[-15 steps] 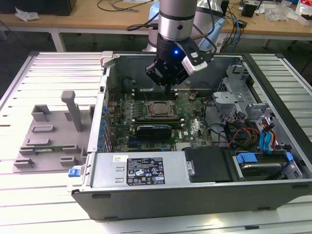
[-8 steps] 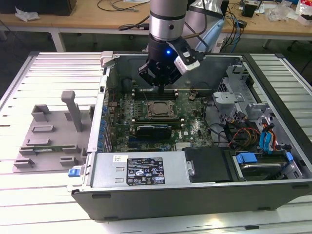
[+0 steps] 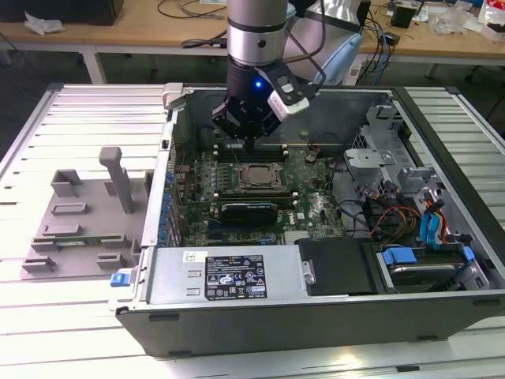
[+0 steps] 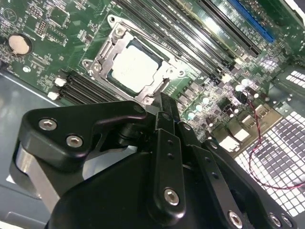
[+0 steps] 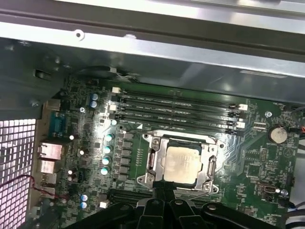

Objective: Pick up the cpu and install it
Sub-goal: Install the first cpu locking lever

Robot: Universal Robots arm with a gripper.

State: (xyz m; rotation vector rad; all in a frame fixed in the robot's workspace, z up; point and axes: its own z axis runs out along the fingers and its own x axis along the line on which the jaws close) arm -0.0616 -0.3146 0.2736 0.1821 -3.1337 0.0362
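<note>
The silvery square cpu (image 5: 182, 164) lies flat inside the metal-framed socket (image 5: 208, 168).

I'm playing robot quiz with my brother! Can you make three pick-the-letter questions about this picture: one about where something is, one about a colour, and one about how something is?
1. Where is the silvery chip?
A. On the grey stand outside the computer
B. In the metal frame on the green board
C. On the wooden desk behind

2. What colour is the small light on the robot arm?
A. Blue
B. Red
C. Yellow

3. How is the computer case?
A. Closed with its side on
B. Standing upright
C. Lying down with its side open

Answers:
1. B, both wrist views show the chip lying inside the frame on the board.
2. A, it glows blue in the exterior view.
3. C, we can look straight down at the parts inside.
</note>
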